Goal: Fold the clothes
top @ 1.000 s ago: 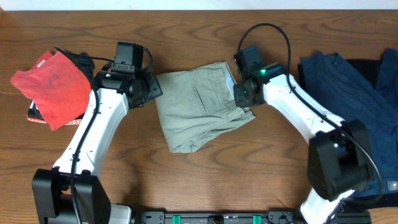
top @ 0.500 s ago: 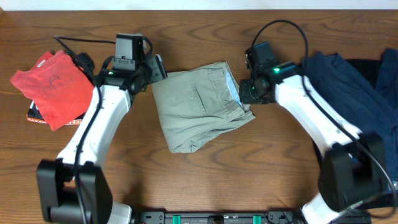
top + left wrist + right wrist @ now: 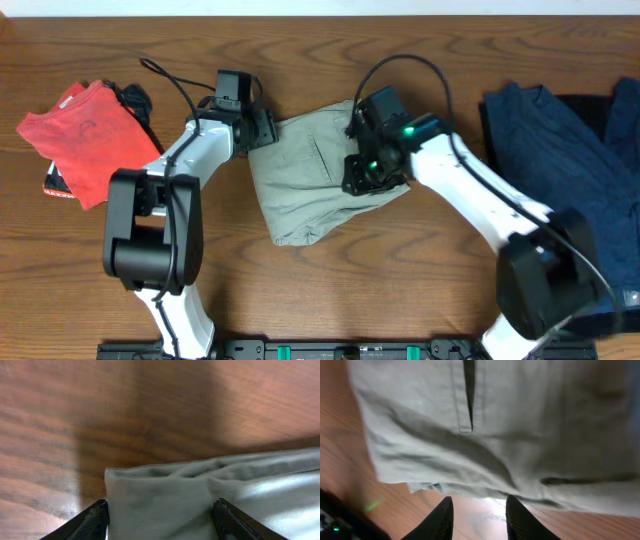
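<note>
The folded khaki trousers (image 3: 310, 185) lie in the middle of the table, stitched pocket facing up. My left gripper (image 3: 264, 128) is open at their top left corner. In the left wrist view the khaki cloth (image 3: 165, 495) lies between the spread fingers (image 3: 160, 506). My right gripper (image 3: 356, 178) is open over the trousers' right side. In the right wrist view its fingers (image 3: 477, 502) frame bare table, just short of the cloth edge and pocket slit (image 3: 468, 395). A red T-shirt (image 3: 85, 140) lies at far left. Dark blue denim (image 3: 555, 165) lies at right.
A dark flat item (image 3: 55, 185) sticks out from under the red T-shirt. More dark cloth (image 3: 622, 110) lies at the far right edge. The table's far edge runs along the top of the overhead view.
My left gripper has swung right onto the trousers' top left corner. My right gripper has moved left and toward me, from beside the trousers to over their right side.
</note>
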Motion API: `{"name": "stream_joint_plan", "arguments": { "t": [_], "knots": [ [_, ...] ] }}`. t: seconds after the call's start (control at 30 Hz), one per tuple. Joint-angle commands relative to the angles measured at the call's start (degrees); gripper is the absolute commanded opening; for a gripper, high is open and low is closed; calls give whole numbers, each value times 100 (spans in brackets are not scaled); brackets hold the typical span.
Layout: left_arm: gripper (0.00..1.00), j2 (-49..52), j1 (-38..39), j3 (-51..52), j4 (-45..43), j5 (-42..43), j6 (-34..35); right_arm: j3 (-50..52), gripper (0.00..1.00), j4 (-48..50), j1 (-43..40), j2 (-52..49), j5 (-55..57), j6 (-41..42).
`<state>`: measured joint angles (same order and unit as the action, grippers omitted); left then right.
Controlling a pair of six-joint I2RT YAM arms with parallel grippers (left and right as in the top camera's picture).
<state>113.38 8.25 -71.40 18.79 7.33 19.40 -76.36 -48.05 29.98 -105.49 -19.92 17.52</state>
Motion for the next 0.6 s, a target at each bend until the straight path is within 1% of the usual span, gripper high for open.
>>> {"name": "stream_joint_plan", "arguments": {
  "t": [0.0,0.07,0.2,0.3,0.37,0.43,0.5,0.57],
  "knots": [
    [68,74,-20,-85,332,-55,-98,76,33,68,74,-400,13,-81],
    [68,74,-20,-85,743,-57,-98,76,33,72,57,-605,219,-79],
    [65,74,-20,-85,1930,-55,-92,76,33,52,-59,-942,820,-81],
    [64,74,-20,-85,2865,-50,-81,74,34,138,-214,-1073,1725,-79],
    [64,74,-17,-85,3370,0,44,72,39,365,-330,-1069,2474,-79],
    [64,72,-20,-85,3738,240,35,52,46,723,-417,-1016,2813,-144],
    [64,26,-20,-85,3936,540,-44,-9,47,970,-468,-944,2828,-444],
    [64,-107,-20,-85,3976,756,-221,-127,49,973,-479,-844,2826,-518]
  ]
}}
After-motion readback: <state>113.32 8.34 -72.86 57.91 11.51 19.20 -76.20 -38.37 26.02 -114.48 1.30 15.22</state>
